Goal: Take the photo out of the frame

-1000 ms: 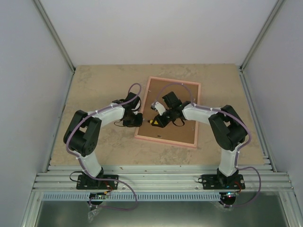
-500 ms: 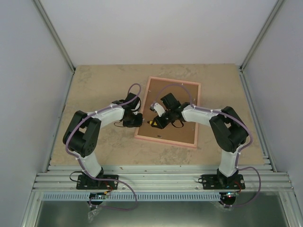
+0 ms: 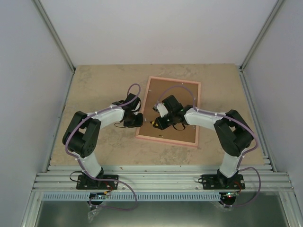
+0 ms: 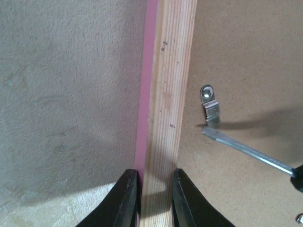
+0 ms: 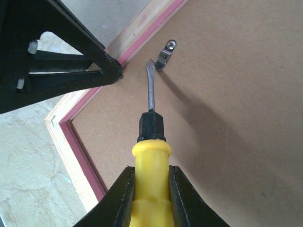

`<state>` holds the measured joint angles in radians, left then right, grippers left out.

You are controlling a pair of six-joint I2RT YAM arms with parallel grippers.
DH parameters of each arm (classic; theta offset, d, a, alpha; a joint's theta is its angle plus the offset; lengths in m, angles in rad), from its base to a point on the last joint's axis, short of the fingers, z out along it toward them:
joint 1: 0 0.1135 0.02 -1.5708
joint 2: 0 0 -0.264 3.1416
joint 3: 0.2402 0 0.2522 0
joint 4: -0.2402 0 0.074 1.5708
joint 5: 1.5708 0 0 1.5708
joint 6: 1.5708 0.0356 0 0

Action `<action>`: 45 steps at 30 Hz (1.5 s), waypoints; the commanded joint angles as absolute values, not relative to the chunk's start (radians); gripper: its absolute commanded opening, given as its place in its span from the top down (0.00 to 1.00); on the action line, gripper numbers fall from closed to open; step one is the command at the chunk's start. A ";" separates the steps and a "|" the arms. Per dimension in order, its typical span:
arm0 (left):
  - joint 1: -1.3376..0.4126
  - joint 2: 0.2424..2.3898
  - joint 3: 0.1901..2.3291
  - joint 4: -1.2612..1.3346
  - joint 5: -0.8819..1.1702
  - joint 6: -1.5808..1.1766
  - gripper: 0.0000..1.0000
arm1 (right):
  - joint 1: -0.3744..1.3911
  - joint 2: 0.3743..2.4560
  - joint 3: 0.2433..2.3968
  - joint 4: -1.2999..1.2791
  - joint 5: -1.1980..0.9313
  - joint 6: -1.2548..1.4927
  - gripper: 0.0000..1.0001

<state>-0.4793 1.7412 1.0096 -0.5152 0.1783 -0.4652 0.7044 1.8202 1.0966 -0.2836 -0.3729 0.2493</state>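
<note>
Photo stays hidden from me: I judge it lies under the brown fibreboard backing (image 3: pixel 184 134) of the pink-edged wooden picture frame (image 3: pixel 164 140), which lies face down mid-table, slightly right. My left gripper (image 4: pixel 155 184) pinches the frame's left rail between both fingers. Just right of that rail is a small bent metal retaining clip (image 5: pixel 164 56). The flat blade of the yellow-handled screwdriver (image 5: pixel 150 156), clamped in my right gripper (image 5: pixel 150 177), meets the clip's free end. The risks as I judge them: the blade skating off the clip and gouging the board, pressing hard enough to dent the print beneath, or levering the frame out of the left grip across the beige stone-look tabletop (image 3: pixel 94 85).
</note>
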 commanded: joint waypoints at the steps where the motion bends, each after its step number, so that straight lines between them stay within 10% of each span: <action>1: -0.477 1.747 0.977 -0.572 0.175 -0.517 0.98 | 0.683 1.801 1.057 -0.343 -0.220 0.305 1.00; 37: -0.532 1.529 0.797 -0.655 0.210 -0.600 0.91 | 0.545 1.641 0.994 -0.247 -0.306 0.231 1.00; 45: -0.531 1.464 0.814 -0.695 0.145 -0.607 0.67 | 0.531 1.626 0.982 -0.230 -0.300 0.233 1.00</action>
<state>-0.5259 1.4948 0.7868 -0.6449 0.1761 -0.5861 0.5407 1.6611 0.9901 -0.2619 -0.3099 0.2440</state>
